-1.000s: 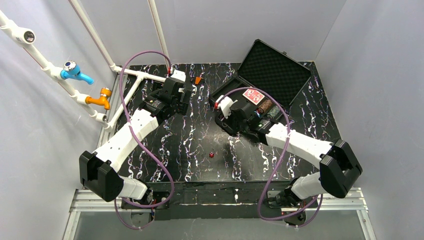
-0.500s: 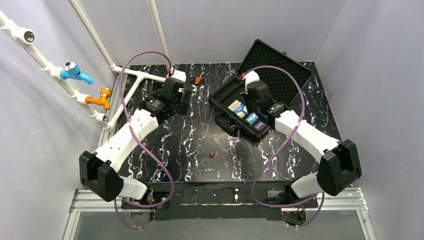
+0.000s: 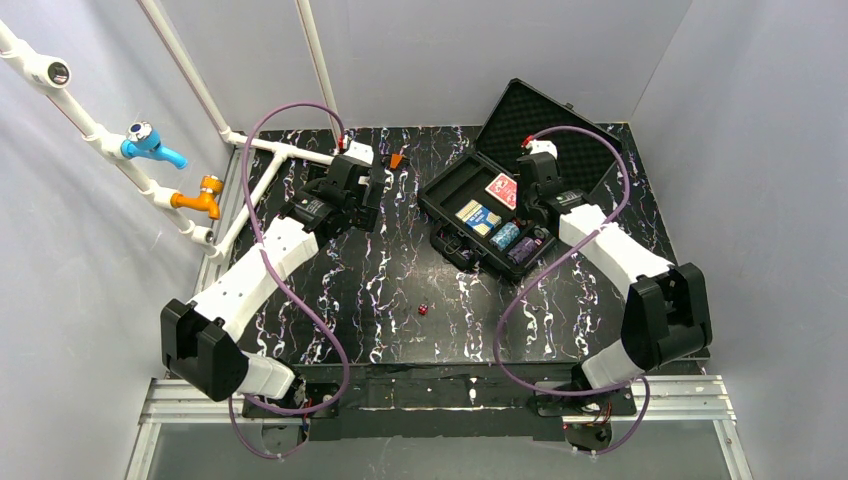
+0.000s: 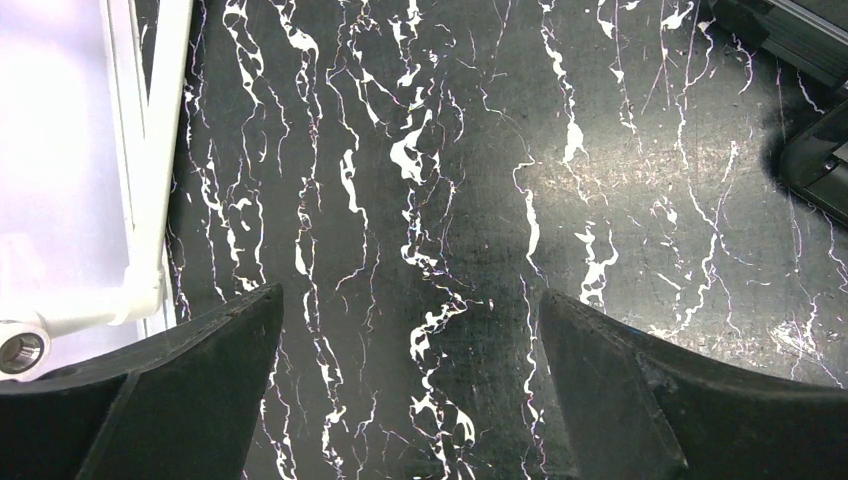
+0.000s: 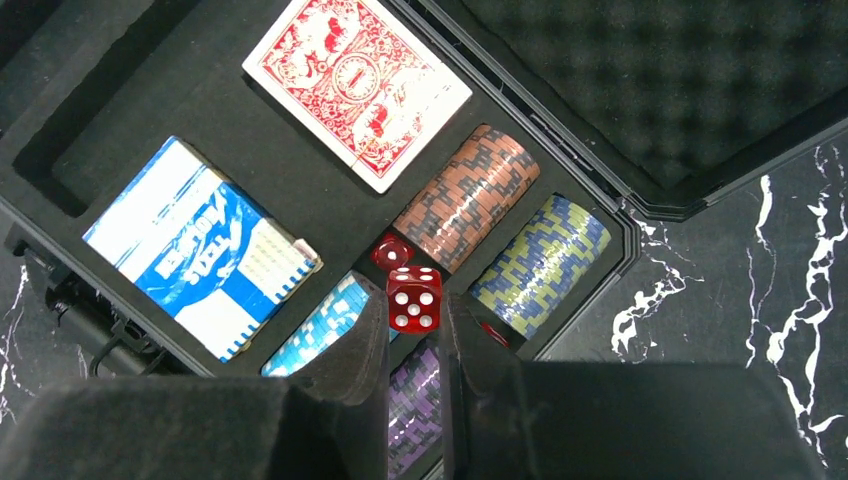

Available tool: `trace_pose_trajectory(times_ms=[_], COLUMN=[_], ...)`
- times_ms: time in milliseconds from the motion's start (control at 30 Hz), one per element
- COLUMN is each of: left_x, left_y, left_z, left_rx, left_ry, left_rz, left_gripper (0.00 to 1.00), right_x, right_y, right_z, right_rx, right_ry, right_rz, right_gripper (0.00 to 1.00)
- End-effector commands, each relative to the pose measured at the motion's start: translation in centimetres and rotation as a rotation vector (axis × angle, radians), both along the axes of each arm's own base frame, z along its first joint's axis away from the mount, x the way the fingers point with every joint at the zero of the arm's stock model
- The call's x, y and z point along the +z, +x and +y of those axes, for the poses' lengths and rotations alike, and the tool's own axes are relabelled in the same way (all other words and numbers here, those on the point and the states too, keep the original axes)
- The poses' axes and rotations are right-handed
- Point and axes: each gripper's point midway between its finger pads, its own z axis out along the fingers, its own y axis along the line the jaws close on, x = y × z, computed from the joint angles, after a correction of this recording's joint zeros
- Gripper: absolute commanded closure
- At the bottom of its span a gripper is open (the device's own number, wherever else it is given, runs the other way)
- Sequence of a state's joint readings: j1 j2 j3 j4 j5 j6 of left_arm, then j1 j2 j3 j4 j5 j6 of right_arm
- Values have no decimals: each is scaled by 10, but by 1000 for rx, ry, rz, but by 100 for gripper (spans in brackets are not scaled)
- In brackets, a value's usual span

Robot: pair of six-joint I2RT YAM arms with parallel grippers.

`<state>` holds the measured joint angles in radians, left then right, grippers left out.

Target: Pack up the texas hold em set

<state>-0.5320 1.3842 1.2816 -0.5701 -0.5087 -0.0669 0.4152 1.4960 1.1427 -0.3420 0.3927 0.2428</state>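
The black case point(image 3: 447, 187) lies open at the back right, its foam lid point(image 3: 556, 133) leaning back. Inside are a red card deck point(image 5: 357, 87), a blue deck point(image 5: 200, 245), brown chips point(image 5: 480, 195), blue-yellow chips point(image 5: 540, 265), light blue chips point(image 5: 320, 335), purple chips point(image 5: 415, 400) and two red dice point(image 5: 389, 250). My right gripper point(image 5: 414, 312) hangs over the chip slots, shut on a third red die point(image 5: 414, 292). Another red die point(image 3: 422, 310) lies on the table in front. My left gripper point(image 4: 410, 310) stands open over bare marble, left of the case.
A white pipe frame point(image 3: 290, 150) runs along the table's back left corner, and shows beside my left fingers point(image 4: 140, 150). Pipes with a blue valve point(image 3: 150, 143) and an orange valve point(image 3: 203, 195) hang on the left wall. The case's corner point(image 4: 815, 160) lies right of the left gripper.
My right arm has swung from the case's near left corner back and to the right, over the chip slots, with the die in its jaws. The left arm has not moved.
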Motion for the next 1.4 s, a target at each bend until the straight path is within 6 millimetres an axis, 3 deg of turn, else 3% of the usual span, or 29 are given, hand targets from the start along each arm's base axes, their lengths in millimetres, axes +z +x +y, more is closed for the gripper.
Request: trace_pose_trajectory(times_ms=[0,400,867,967,1167,1267,1367], left_x=[-3,-5,-5,-5,-6,-6,-6], left_y=[-3,-2,-2,-2,-2,-2,-1], left_z=[2,0,-1,-1,-1,-1,-1], left_rx=[4,-4,-9,-10,-10,-9,-9], left_ry=[5,1,-2,-1,0,0,1], left_rz=[19,29,29,31,34,33,32], left_gripper=[1,1,1,1,1,1,1], right_x=[-20,-51,-63,-62,-59,-58,-57], right_y=[9,17,21,22,22,21,21], right_z=[1,-1,5,5,3,3,3], right_rx=[-26,-39,-15,-17,-22,-21,-20], right_ry=[40,47,76,81,90,88,89], right_rz=[35,101,121,120,120,122,124], right_gripper=[99,99,99,88,58,50,50])
